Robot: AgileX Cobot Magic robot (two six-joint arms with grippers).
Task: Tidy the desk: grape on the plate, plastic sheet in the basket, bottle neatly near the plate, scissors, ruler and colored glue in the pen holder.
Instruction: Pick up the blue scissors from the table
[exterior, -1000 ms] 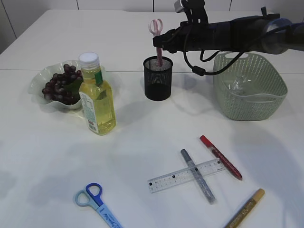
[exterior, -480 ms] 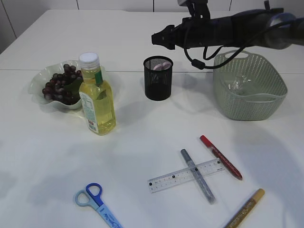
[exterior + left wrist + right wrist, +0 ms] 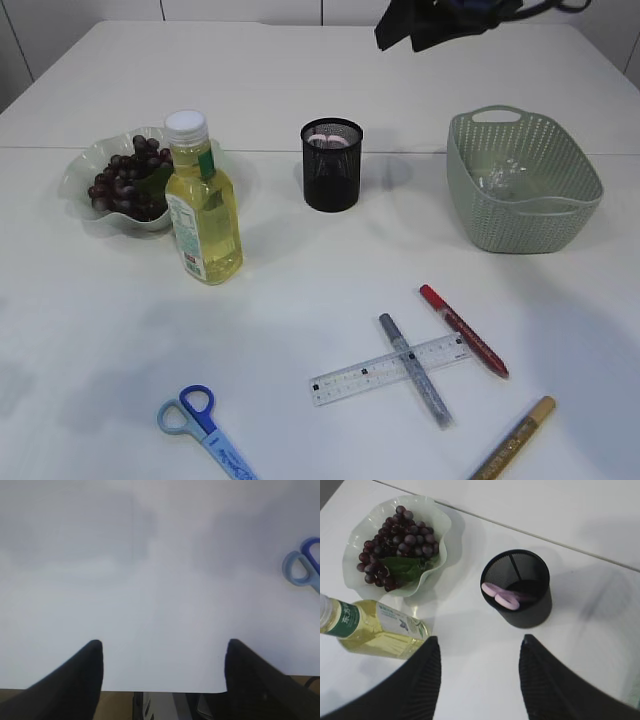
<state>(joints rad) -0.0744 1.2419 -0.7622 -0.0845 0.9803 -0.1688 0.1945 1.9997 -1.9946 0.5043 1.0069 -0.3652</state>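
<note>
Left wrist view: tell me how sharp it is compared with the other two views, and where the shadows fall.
Left wrist view: soft and hazy, the blue scissors blurred at the right edge, faint grey shadows on the table. Right wrist view: crisper, pen holder mesh readable. Exterior view: sharp, with soft shadows beside the bottle and basket.

on my feeds the left gripper (image 3: 162, 672) has matte black, tapered fingers, the right gripper (image 3: 480, 677) shows black finely ribbed pads, and at twelve o'clock the right arm (image 3: 440, 20) is a dark shape.

Pink scissors (image 3: 501, 596) dropped into pen holder (image 3: 332, 165); right arm (image 3: 440, 20) retreated.
</note>
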